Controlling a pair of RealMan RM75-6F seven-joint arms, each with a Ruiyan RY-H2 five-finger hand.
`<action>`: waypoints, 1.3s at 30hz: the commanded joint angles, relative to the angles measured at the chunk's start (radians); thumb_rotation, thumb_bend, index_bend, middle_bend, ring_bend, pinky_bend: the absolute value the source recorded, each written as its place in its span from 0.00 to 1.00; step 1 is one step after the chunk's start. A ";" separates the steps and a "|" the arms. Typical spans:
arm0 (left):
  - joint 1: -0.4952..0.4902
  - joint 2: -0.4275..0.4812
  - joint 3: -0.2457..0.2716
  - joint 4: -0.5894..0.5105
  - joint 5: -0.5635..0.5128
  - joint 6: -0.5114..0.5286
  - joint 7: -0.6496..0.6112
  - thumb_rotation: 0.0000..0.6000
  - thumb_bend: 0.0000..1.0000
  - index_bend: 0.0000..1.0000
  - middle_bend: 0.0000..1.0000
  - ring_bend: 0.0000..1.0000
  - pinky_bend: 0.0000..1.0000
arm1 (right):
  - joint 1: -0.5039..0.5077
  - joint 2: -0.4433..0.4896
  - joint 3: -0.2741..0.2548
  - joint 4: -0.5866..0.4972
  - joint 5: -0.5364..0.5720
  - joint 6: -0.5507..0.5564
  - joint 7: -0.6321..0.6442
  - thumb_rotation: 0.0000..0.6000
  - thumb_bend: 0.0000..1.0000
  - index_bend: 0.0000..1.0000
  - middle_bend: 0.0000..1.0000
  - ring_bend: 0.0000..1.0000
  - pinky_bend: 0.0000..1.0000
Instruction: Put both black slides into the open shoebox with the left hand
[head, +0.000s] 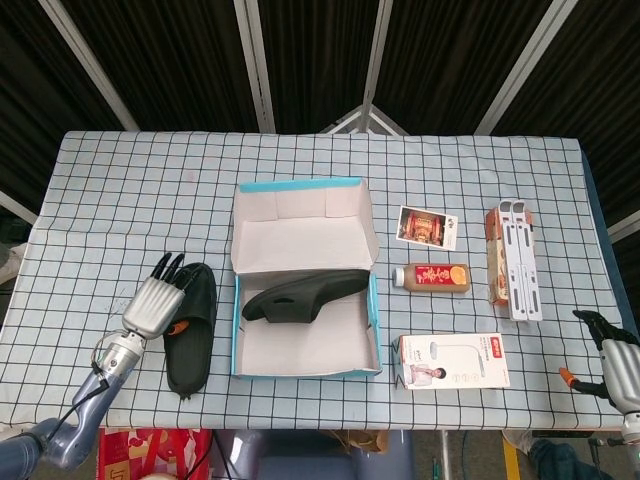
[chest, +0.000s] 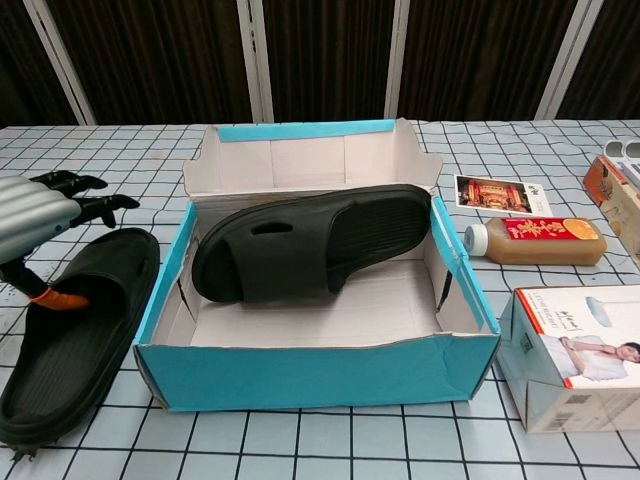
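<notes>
On the checked worktop (head: 100, 200), one black slide (chest: 300, 245) already lies inside the open shoebox (head: 305, 280). The second slide (head: 190, 325) lies just left of the shoebox. Our left hand (head: 155, 305) hovers over it, fingers spread, holding nothing. We should close on its strap, lift clear of the shoebox wall.

The shoebox (head: 306, 280) wall stands at three o'clock of the loose slide (head: 190, 325). Bare cloth lies at nine. One slide (chest: 305, 245) fills the box's middle.
</notes>
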 joint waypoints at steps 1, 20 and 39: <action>0.000 -0.014 -0.004 0.018 -0.009 -0.010 -0.013 0.78 0.24 0.00 0.21 0.00 0.07 | 0.001 -0.001 -0.001 0.001 0.000 -0.001 -0.001 1.00 0.23 0.18 0.16 0.24 0.22; 0.003 -0.057 -0.003 0.076 -0.008 -0.012 -0.012 0.80 0.27 0.00 0.30 0.00 0.07 | 0.003 -0.002 -0.001 0.000 -0.001 -0.002 -0.004 1.00 0.23 0.18 0.16 0.24 0.22; 0.007 -0.089 -0.003 0.117 0.002 0.003 0.000 1.00 0.44 0.13 0.48 0.04 0.07 | 0.001 0.002 -0.003 -0.001 -0.007 0.002 0.005 1.00 0.23 0.18 0.17 0.24 0.22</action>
